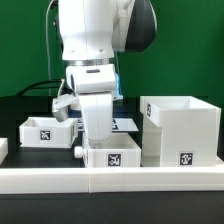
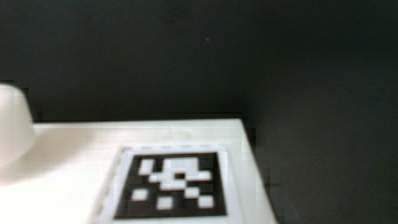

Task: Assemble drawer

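Note:
In the exterior view my gripper (image 1: 98, 138) hangs low over the table, at the left side of a small white tagged drawer part (image 1: 113, 158) at the front. Its fingertips are hidden, so I cannot tell if it is open or shut. A large open white drawer box (image 1: 180, 128) stands at the exterior view's right. A smaller white tagged drawer part (image 1: 45, 131) lies at the exterior view's left. The wrist view shows no fingers, only a white panel with a black-and-white tag (image 2: 175, 183) on the black table, and a rounded white edge (image 2: 11, 130) beside it.
A white ledge (image 1: 60, 180) runs along the table's front. The marker board (image 1: 128, 125) lies flat behind my gripper. A green backdrop stands behind the black table (image 1: 20, 108). A small white knob (image 1: 77, 150) sits beside the front part.

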{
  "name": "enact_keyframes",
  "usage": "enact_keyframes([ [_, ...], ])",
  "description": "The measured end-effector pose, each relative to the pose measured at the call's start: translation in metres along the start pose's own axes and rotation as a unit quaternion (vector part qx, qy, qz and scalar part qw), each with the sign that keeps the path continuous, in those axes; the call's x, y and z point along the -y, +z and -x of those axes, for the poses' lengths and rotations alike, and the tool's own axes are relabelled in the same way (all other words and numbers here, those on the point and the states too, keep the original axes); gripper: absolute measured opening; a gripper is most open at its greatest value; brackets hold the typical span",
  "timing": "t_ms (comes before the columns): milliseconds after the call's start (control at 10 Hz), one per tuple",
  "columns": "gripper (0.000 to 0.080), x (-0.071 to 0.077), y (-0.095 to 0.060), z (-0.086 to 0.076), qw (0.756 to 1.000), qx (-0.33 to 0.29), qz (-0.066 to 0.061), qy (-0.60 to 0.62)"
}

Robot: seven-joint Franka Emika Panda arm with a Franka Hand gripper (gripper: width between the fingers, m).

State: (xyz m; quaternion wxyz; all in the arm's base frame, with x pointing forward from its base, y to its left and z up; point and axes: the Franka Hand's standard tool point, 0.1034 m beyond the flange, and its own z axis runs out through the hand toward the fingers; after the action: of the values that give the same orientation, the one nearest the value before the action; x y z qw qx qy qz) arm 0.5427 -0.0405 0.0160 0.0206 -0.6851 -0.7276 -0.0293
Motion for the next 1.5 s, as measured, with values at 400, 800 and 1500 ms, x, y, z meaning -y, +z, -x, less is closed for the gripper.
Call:
enact_keyframes([
  [400,0.0042,-0.005,0.000,-0.013,1.000,-0.001,0.000,0.012],
  [800,0.0042,-0.003,0.001,-0.016,1.000,-0.002,-0.010,0.020],
  [1500,0.0042,-0.006,0.006,-0.029,1.000,-0.002,-0.016,0.003],
])
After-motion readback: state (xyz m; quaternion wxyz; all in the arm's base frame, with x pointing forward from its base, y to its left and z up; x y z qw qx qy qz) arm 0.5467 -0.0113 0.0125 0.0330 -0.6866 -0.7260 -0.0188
